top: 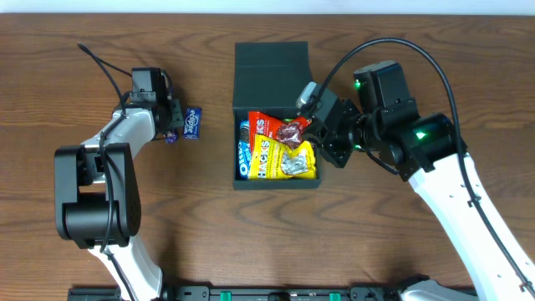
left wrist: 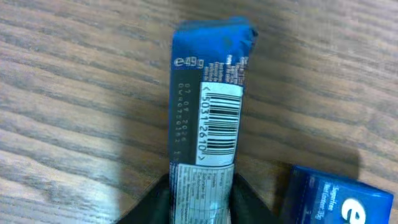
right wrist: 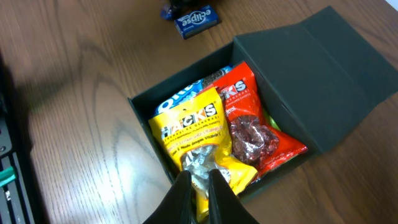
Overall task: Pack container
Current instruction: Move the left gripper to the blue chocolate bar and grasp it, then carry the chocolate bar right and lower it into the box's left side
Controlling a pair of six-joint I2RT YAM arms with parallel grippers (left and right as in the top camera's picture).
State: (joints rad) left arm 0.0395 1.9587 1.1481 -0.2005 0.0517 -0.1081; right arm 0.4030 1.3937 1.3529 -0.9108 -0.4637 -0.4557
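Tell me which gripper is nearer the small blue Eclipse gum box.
Left. The left gripper grips a blue wrapped snack bar beside the gum box; the right gripper hangs far off over the open dark teal container.

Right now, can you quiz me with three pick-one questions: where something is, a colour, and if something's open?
1. The dark teal-green square rigid container's flap lid is: A open B shut C missing
2. Where is the small blue cardboard gum box? A in the container B on the brown wooden table C on the lid
3. What colour is the crinkly plastic packet under the right end effector? A yellow B purple C white
A: the flap lies back flat. B: it lies on wood beside the blue plastic-wrapped bar. A: yellow shows right beneath it.
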